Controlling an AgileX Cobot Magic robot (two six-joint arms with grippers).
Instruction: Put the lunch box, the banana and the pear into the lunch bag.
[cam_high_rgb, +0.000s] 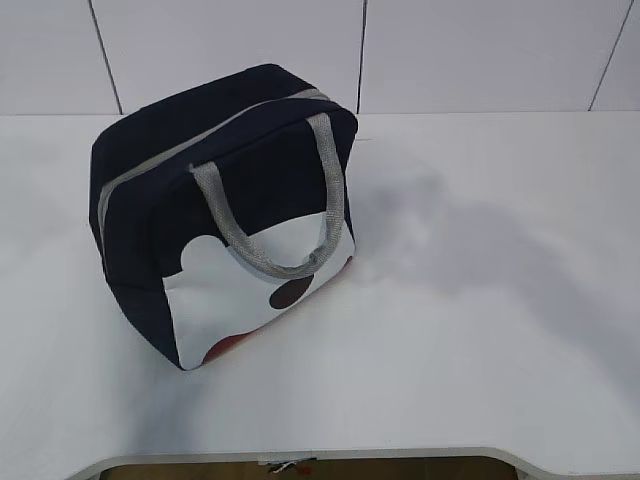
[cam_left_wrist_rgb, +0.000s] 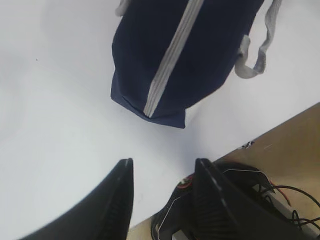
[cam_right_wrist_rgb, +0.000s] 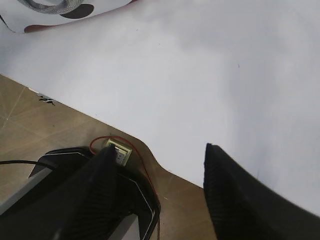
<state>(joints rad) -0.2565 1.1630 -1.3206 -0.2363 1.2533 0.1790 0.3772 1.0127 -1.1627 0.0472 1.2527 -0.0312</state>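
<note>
The navy lunch bag (cam_high_rgb: 215, 210) stands on the white table (cam_high_rgb: 480, 330), left of centre, its grey zipper shut along the top and a grey handle (cam_high_rgb: 290, 215) hanging over the white panel. It also shows in the left wrist view (cam_left_wrist_rgb: 190, 55) and its lower edge in the right wrist view (cam_right_wrist_rgb: 60, 12). The lunch box, the banana and the pear are out of view. My left gripper (cam_left_wrist_rgb: 162, 167) is open and empty above the table's front edge, short of the bag's end. My right gripper (cam_right_wrist_rgb: 160, 150) is open and empty over the front edge. Neither gripper shows in the exterior view.
The table's front edge has a curved cut-out (cam_high_rgb: 300, 462). Below it lie a brown floor (cam_right_wrist_rgb: 30, 120) and black robot base parts with red wires (cam_left_wrist_rgb: 240, 200). A tiled white wall (cam_high_rgb: 480, 50) is behind the table.
</note>
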